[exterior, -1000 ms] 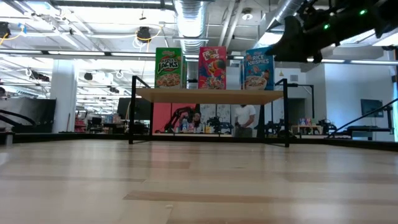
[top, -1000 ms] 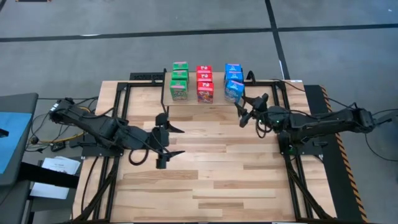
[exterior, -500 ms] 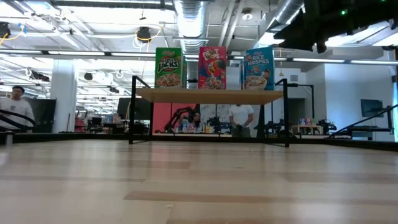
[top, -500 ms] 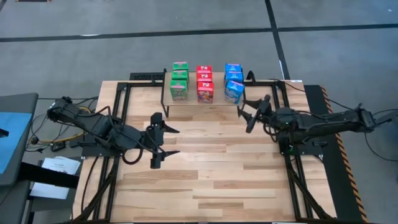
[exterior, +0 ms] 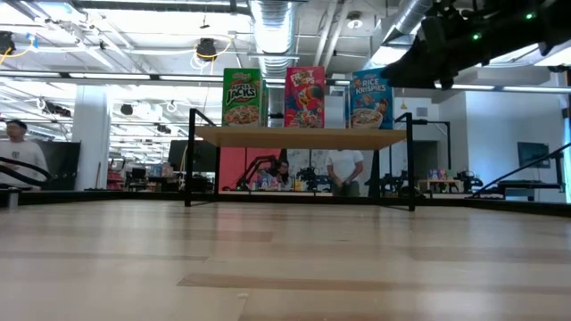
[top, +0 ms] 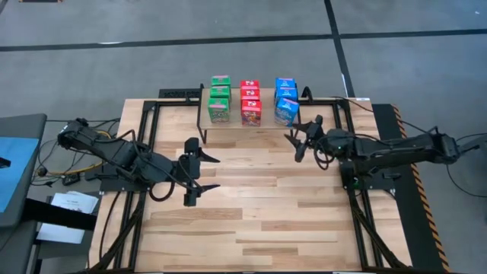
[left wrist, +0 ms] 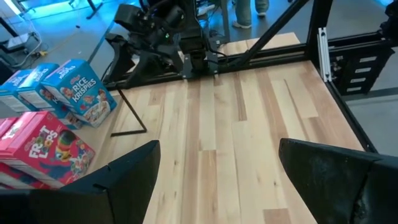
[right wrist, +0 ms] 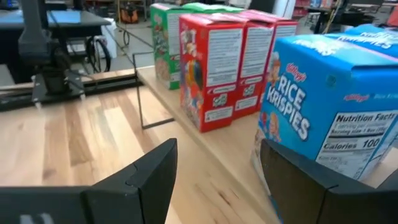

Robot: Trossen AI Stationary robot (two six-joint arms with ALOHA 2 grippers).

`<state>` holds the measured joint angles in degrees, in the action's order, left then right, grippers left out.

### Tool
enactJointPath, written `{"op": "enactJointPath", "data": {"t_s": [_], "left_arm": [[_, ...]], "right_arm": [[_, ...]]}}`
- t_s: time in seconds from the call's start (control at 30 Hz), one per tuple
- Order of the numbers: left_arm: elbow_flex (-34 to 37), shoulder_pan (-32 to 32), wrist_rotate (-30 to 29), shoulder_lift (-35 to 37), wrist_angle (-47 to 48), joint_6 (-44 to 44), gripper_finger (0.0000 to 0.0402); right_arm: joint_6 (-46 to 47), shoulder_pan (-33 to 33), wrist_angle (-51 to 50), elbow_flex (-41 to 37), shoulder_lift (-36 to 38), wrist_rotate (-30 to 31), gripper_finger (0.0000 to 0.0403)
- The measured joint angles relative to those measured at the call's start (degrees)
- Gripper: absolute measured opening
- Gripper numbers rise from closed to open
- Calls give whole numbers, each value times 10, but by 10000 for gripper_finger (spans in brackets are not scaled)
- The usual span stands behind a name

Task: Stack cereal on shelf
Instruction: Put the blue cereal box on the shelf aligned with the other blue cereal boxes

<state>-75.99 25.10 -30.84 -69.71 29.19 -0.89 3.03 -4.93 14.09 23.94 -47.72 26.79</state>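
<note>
On the shelf (exterior: 299, 136) the cereal (exterior: 306, 96) stands in three rows: green "Jacks", red Froot Loops, blue "Rice Krispies", rear boxes hidden. The right gripper (top: 298, 139), just beside the shelf, holds nothing, fingers apart. The left gripper (top: 204, 172) is spread wide, farther off.

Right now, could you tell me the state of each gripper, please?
Left gripper: open, empty.
Right gripper: open, empty, near the front blue box.
</note>
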Motion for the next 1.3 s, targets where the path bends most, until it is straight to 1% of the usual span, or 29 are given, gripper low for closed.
{"op": "enactJointPath", "data": {"t_s": [0.17, 0.77, 1.03, 1.3], "left_arm": [[0, 0, 0, 0, -1, 5, 318], [0, 0, 0, 0, -1, 5, 318], [0, 0, 0, 0, -1, 5, 318], [0, 0, 0, 0, -1, 6, 318]], "right_arm": [[0, -19, 23, 0, -13, -1, 256], [6, -70, 22, 0, -14, 0, 256], [5, -80, 22, 0, -14, 1, 256], [1, -77, 22, 0, -13, 2, 256]]}}
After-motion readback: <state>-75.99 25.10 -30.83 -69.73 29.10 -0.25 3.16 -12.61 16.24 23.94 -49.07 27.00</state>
